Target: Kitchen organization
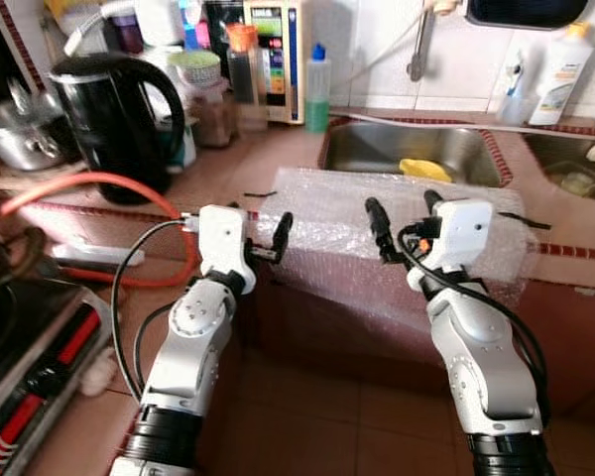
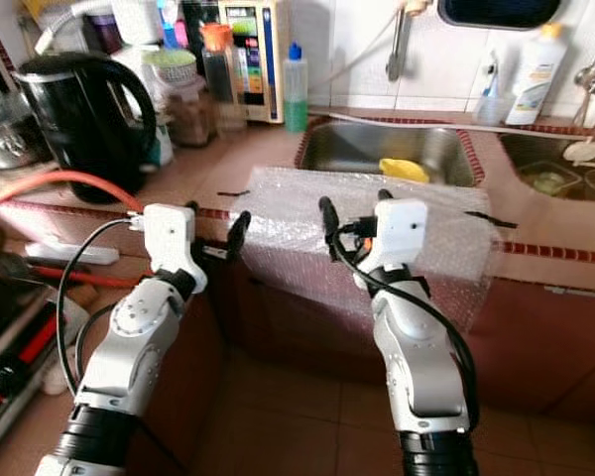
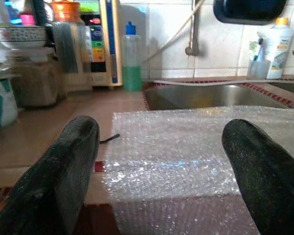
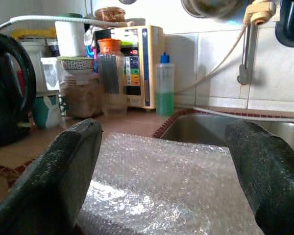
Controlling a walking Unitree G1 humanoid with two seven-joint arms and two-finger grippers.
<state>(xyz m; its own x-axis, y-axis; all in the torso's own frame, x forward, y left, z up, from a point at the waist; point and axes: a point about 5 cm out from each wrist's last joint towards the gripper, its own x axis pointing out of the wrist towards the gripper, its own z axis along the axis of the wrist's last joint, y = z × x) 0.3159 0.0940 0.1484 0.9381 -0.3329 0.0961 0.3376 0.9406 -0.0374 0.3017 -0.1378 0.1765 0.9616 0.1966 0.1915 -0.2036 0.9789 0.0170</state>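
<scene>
**Ana:** Claw check first: the left claw (image 1: 261, 236) hangs at the front edge of the bench (image 1: 278, 164), its 2 black fingers spread, level with the left corner of the bubble wrap (image 1: 397, 223). The right claw (image 1: 405, 220) is spread too, poised over the sheet's front fold, nearer its right half. Neither one pinches anything.

**Ben:** And the sheet itself?

**Ana:** It lies flat on the bench just in front of the sink (image 1: 377, 149), and its near part drapes over the edge and hangs down the cabinet front.

**Ben:** How do you reckon it handles?

**Ana:** Very light and completely limp, I'd say. It will sag and fold wherever it isn't held, and the plastic looks slick, so a shallow pinch could slide off. Not fragile, though a hard squeeze may pop bubbles.

**Ben:** So where to take hold?

**Ana:** At the fold along the bench edge, where the sheet stands free of the surface. 1 claw near each front corner would keep it spread instead of bunching.

**Ben:** Anything nearby to mind?

**Ana:** The black kettle (image 1: 119, 114) and the orange cable (image 1: 109, 183) sit to the left, well apart from the sheet. A green bottle (image 1: 317, 89) stands behind the sink's left corner.
</scene>
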